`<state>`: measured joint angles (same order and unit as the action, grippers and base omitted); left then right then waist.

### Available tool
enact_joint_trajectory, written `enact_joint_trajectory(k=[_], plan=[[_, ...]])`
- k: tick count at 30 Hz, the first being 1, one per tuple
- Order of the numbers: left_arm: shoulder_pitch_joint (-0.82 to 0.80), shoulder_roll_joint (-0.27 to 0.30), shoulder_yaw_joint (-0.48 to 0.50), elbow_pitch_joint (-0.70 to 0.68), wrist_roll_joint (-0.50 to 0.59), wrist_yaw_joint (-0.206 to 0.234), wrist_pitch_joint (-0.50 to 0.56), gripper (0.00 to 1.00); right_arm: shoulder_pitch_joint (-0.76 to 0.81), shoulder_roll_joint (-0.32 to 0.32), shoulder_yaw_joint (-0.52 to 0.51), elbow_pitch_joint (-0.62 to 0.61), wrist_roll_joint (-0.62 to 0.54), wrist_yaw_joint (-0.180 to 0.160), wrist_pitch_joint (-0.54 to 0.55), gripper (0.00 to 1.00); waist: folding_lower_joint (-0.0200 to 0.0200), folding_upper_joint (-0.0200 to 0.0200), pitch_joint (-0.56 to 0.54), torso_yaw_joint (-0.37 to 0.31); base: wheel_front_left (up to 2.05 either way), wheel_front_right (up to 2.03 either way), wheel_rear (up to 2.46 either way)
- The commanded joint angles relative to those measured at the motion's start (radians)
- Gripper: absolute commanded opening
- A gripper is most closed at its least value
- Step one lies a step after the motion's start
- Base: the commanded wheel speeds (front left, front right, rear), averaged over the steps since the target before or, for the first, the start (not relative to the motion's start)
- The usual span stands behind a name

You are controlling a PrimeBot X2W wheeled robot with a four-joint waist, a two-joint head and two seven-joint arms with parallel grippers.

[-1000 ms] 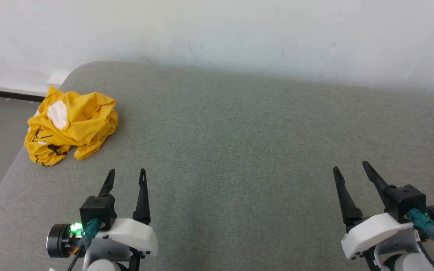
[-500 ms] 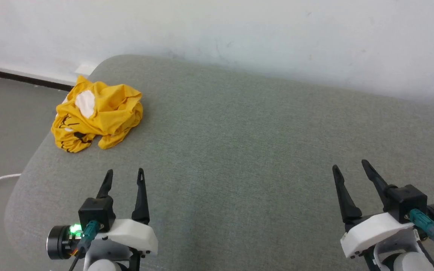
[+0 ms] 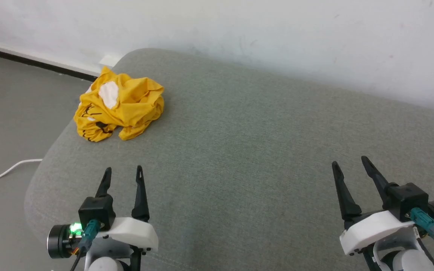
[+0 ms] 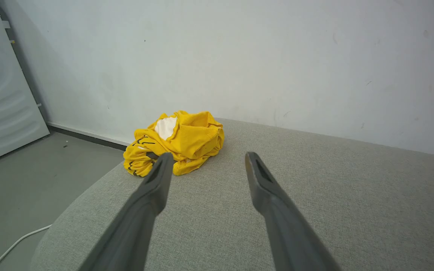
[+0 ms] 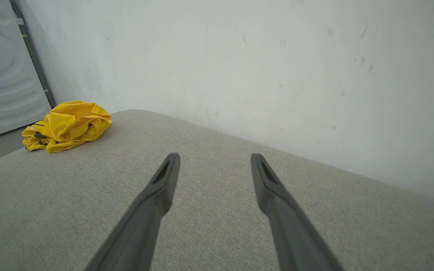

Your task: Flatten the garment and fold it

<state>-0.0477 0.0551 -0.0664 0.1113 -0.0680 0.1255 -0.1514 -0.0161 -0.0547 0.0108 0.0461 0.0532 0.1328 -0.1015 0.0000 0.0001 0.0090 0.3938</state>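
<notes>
Head view: a crumpled yellow garment (image 3: 121, 109) lies at the grey cushion's (image 3: 239, 150) far left corner, both the left gripper (image 3: 123, 174) and right gripper (image 3: 349, 164) open and empty; left wrist view: garment (image 4: 177, 141) just beyond spread fingers (image 4: 153, 188); right wrist view: garment (image 5: 66, 126) far left.

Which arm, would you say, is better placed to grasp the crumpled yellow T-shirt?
Likely left: the open left gripper faces the T-shirt ahead; the right gripper sits far across the grey cushion.

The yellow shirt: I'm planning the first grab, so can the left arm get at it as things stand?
Probably yes. The shirt lies crumpled ahead of the left gripper, whose fingers are open, with bare grey cushion between them. It must reach forward.
</notes>
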Motion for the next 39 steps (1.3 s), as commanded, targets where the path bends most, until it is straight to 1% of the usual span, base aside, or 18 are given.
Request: enact_joint_trajectory(k=[1, 39], plan=[[-0.017, 0.001, -0.003, 0.006, -0.009, 0.009, -0.01, 1.0, -0.013, 0.003, 0.004, 0.002, 0.006, -0.001, -0.01, 1.0, 0.0, -0.0001, 0.002, 0.012, 0.0, 0.0, 0.0], [-0.017, 0.005, -0.019, 0.063, -0.037, 0.053, -0.089, 1.0, -0.023, 0.004, 0.013, 0.02, 0.029, -0.002, -0.061, 1.0, 0.0, -0.0001, -0.006, 0.24, 0.0, 0.0, 0.0]])
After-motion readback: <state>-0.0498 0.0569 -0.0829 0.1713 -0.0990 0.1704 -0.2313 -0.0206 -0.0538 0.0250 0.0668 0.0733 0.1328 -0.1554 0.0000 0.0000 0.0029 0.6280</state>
